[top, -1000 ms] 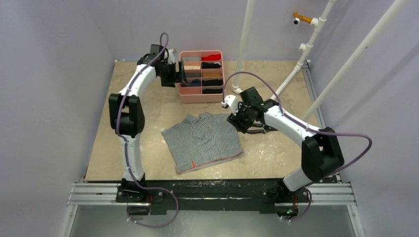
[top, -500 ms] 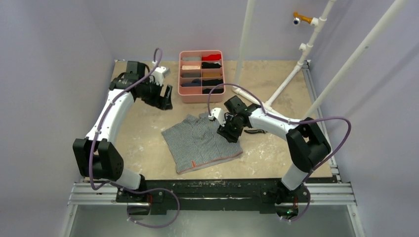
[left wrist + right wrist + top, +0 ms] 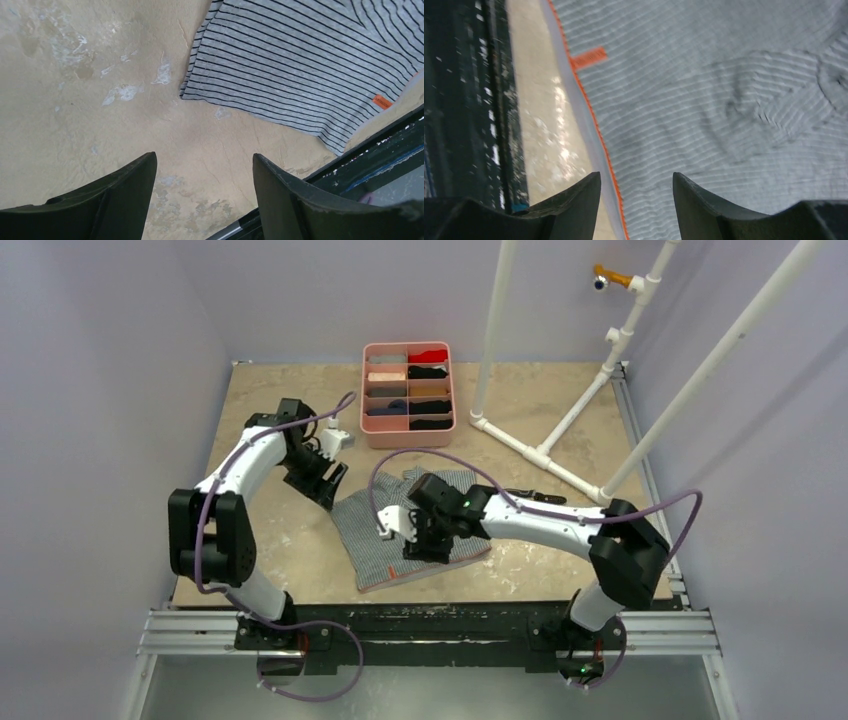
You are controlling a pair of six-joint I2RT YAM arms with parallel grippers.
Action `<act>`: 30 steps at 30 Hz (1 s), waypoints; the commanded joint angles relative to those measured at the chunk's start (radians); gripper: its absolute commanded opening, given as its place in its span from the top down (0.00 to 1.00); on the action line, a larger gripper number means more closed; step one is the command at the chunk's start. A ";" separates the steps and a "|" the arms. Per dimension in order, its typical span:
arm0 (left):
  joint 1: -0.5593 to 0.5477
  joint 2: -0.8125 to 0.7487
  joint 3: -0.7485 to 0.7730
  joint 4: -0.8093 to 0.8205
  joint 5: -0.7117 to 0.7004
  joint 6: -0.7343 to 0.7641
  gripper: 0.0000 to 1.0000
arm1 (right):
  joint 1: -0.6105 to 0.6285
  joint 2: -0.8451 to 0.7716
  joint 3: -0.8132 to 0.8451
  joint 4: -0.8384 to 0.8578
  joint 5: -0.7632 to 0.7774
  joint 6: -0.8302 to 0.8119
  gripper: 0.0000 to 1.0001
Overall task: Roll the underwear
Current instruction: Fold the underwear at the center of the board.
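The grey striped underwear (image 3: pixel 375 530) lies flat on the table, its orange-red edge toward the near side. In the left wrist view the underwear (image 3: pixel 300 65) sits up and to the right, with a small orange tag near its corner. My left gripper (image 3: pixel 325 482) hangs open over bare table just off the garment's left corner, and my left gripper (image 3: pixel 204 156) has nothing between its fingers. My right gripper (image 3: pixel 415 543) hovers open over the front part of the cloth. In its own view my right gripper (image 3: pixel 636 175) straddles the orange-edged hem of the underwear (image 3: pixel 704 100) without pinching it.
A pink divided box (image 3: pixel 408 437) with several folded cloths stands at the back centre. Black-handled pliers (image 3: pixel 532 498) lie right of the garment. A white pipe frame (image 3: pixel 520 445) rises at the back right. The black front rail (image 3: pixel 420 618) borders the near table edge.
My left arm swung away from the pink box down to the garment's left corner. My right arm crossed from the garment's right side to its front hem. The cloth has not moved.
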State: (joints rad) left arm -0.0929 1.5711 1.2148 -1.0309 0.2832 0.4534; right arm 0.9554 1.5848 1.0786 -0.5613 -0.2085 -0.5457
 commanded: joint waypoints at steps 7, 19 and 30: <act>-0.001 0.157 0.107 -0.037 0.001 -0.080 0.36 | 0.231 0.177 0.147 0.269 0.024 0.115 0.47; -0.006 0.298 0.139 -0.013 0.001 -0.094 0.46 | 0.348 0.302 0.245 0.287 0.044 0.159 0.46; -0.045 0.308 0.116 0.030 -0.007 -0.097 0.54 | 0.376 0.410 0.333 0.249 0.063 0.163 0.47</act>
State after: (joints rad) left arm -0.1265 1.8851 1.3109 -1.0214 0.2729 0.3733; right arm 1.3273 1.9812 1.3674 -0.3038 -0.1696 -0.4004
